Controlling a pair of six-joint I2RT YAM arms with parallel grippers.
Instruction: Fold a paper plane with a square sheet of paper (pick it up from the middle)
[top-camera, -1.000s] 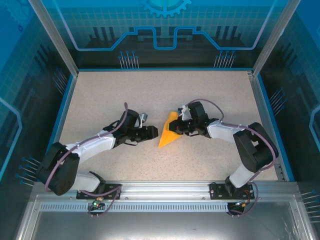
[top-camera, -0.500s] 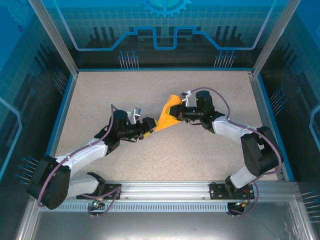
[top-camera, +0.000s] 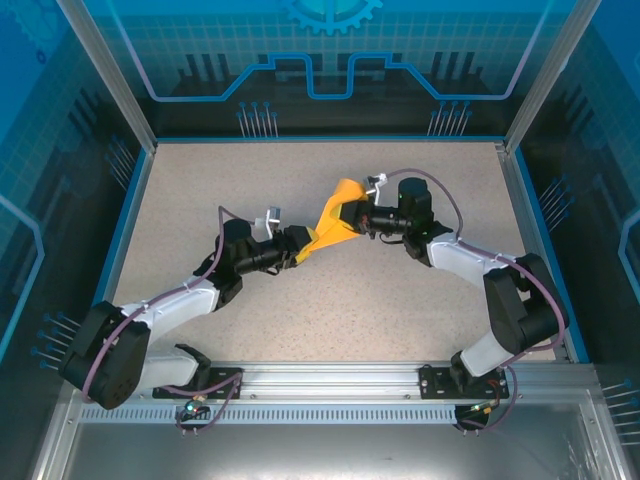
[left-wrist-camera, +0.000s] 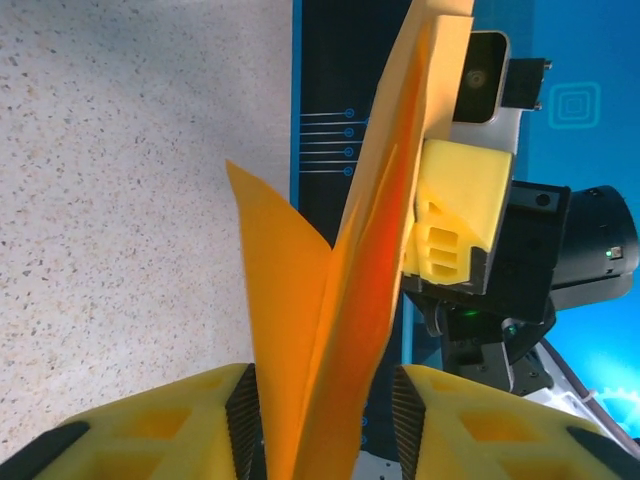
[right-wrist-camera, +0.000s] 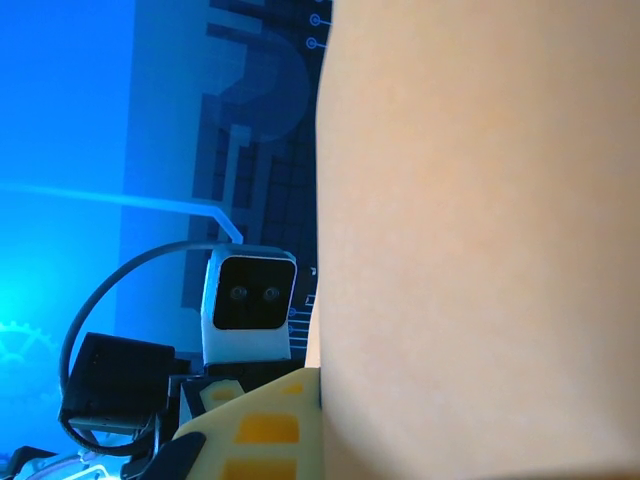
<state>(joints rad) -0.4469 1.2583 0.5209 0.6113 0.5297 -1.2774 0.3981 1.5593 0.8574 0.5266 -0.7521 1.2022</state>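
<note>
Above mid-table, the right gripper (top-camera: 362, 218) pinches the paper (top-camera: 335, 225) aloft so the left gripper (top-camera: 300, 247), half open, straddles its near tip.

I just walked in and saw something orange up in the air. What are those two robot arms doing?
One of the two robot arms is holding a folded, bright orange sheet of paper between them, lifted above the speckled table. The right end effector is shut on one side of it. The left end effector has the paper's lower tip between its fingers, though it isn't pinching yet. The paper is creased and pointed, but it isn't a finished plane.
</note>
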